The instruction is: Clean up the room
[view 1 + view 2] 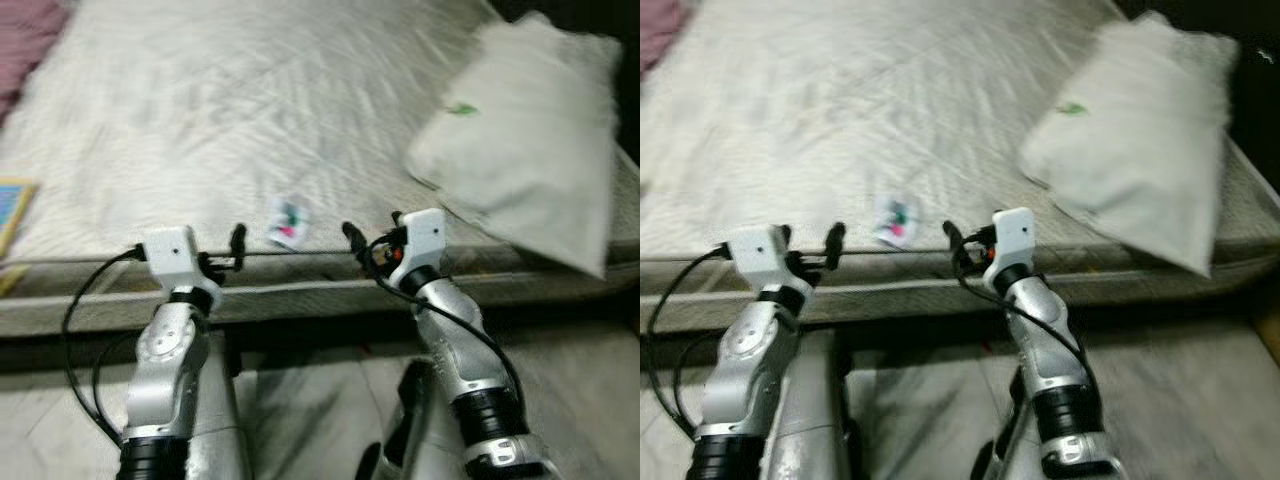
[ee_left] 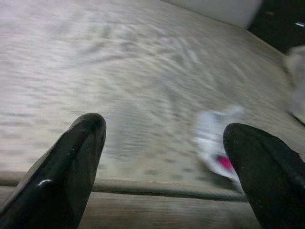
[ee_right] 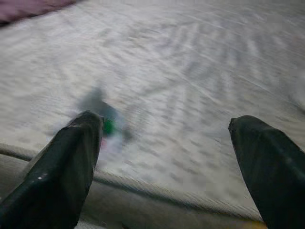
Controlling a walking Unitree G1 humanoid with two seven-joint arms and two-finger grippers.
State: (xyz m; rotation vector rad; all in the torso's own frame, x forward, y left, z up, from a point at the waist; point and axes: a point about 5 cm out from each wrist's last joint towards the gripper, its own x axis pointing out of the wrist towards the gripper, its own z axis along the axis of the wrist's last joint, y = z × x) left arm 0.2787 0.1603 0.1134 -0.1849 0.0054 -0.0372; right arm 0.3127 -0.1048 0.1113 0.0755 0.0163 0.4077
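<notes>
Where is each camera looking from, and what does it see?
Left eye view: on the head, looking down at the bed, pillow, small wrapper, both silver arms.
Right eye view: same scene, beside it.
Left wrist view: along the left gripper, open, toward the wrapper.
Right wrist view: along the right gripper, open, over the bed edge.
All views share the wrapper.

Matt woven cloth mattress; glossy black (plastic-looking) end effector fingers.
</notes>
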